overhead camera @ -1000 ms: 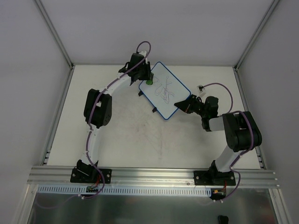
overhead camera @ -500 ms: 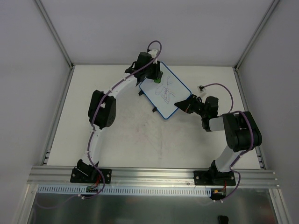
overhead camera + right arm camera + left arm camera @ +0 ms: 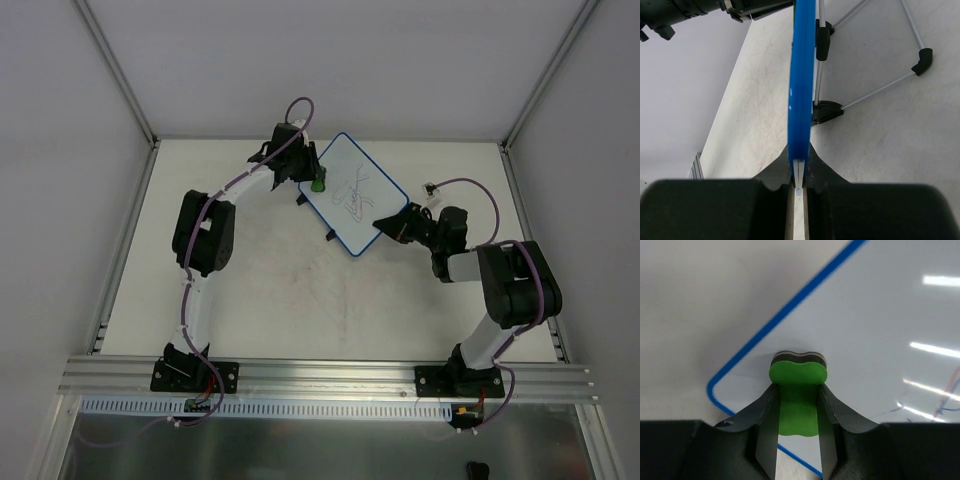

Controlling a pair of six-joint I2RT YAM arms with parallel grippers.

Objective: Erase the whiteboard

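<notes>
The whiteboard point(image 3: 368, 178), white with a thin blue frame, stands tilted on a wire stand at the back middle of the table, with dark scribbles point(image 3: 353, 196) on its centre. My left gripper point(image 3: 314, 178) is shut on a green bone-shaped eraser point(image 3: 318, 186) at the board's left corner. In the left wrist view the eraser point(image 3: 798, 374) sits between the fingers of my left gripper point(image 3: 798, 389), its end against the whiteboard point(image 3: 880, 330) near the rounded corner. My right gripper point(image 3: 384, 226) is shut on the board's near edge. The right wrist view shows the blue frame point(image 3: 801, 75) edge-on in my right gripper point(image 3: 799, 162).
The board's wire stand legs point(image 3: 880, 87) with black feet point(image 3: 827, 111) rest on the table behind the board. Grey walls close in the table point(image 3: 260, 290) on three sides. A metal rail point(image 3: 330, 375) runs along the near edge at the arm bases.
The left gripper carried the eraser right along the board's upper part, then back left and down to the left corner. The right gripper and the board have not moved.
</notes>
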